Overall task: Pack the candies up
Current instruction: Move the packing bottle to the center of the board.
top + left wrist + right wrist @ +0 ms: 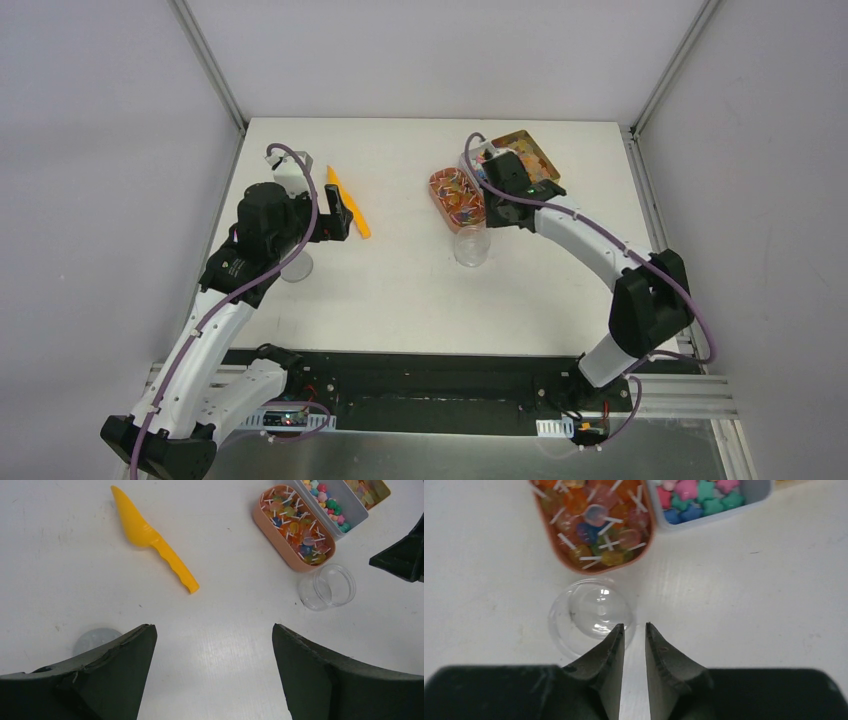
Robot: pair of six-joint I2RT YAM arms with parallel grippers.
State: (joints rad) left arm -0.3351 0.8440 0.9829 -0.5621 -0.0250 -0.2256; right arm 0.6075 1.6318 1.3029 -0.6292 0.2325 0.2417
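The candies (696,502), small pink, teal and blue pieces, lie in a white tray (758,495). Beside it an orange tray (574,565) holds lollipops (596,515). An empty clear jar (589,612) stands upright just in front of the orange tray. My right gripper (634,626) hovers at the jar's near right rim, almost shut, with a thin gap and nothing between its fingers. The yellow scoop (150,535) lies flat on the table at the left. My left gripper (214,630) hangs wide open above bare table, short of the scoop's handle and holding nothing.
A round clear lid (95,639) lies on the table by my left finger. A third, brownish tray (530,150) sits at the back right behind the white one. The table's far edge runs close behind the trays.
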